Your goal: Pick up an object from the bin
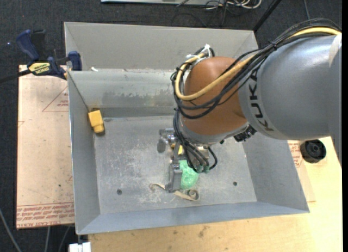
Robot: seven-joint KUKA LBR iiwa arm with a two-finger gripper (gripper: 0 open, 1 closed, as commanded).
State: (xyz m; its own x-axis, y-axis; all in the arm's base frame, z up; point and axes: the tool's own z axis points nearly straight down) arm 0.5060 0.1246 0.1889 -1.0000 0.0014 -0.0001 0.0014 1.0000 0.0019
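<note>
A small green thing (190, 178), bright and of a rounded, lumpy shape, lies on the floor of the bin (130, 158), near the front wall and a little right of the middle. Its upper left side is hidden. A thin beige band (186, 194) lies flat just in front of it

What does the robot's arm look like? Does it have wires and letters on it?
The arm is fat, round and silver-grey, with black KUKA letters on it. Its wrist wears a shiny orange-brown cover like a ball. Yellow and black cables loop over that. The gripper below is small, grey metal.
</note>
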